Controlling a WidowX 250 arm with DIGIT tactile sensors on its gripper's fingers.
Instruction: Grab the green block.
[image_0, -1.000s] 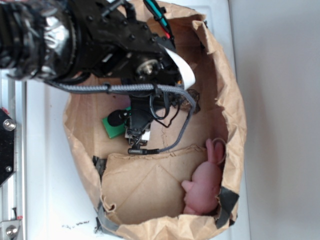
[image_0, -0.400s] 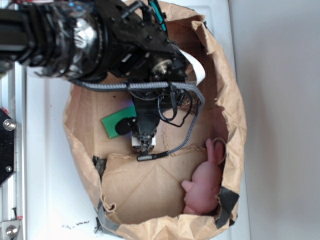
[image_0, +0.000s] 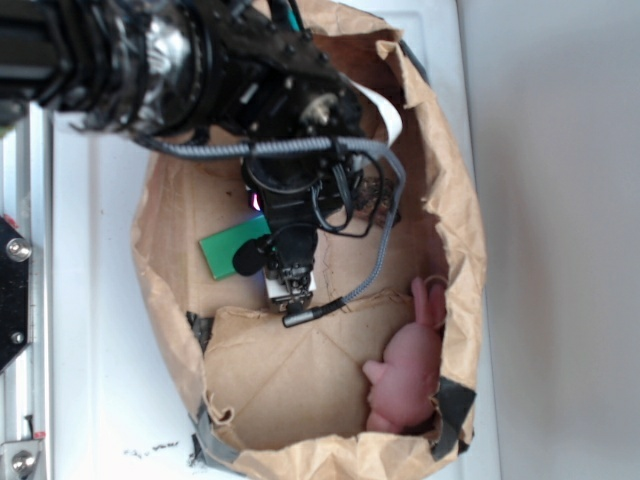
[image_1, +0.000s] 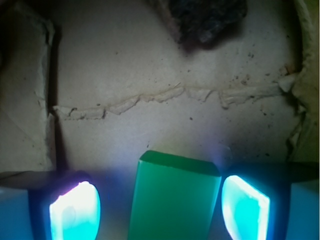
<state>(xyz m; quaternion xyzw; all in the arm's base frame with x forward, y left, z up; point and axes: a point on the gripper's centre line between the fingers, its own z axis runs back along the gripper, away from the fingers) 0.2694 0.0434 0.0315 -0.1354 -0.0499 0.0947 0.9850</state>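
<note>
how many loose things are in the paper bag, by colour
green: 1, the green block
pink: 1, the plush rabbit
dark brown: 1, the lump
total: 3

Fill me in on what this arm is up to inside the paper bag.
The robot arm is reaching into the brown paper bag after the flat bright-green rectangular block. In the wrist view its tool is open, one finger either side of the block, neither touching it. A dark brown lump lies beyond, and a pink plush rabbit sits at the bag's other end.
</note>
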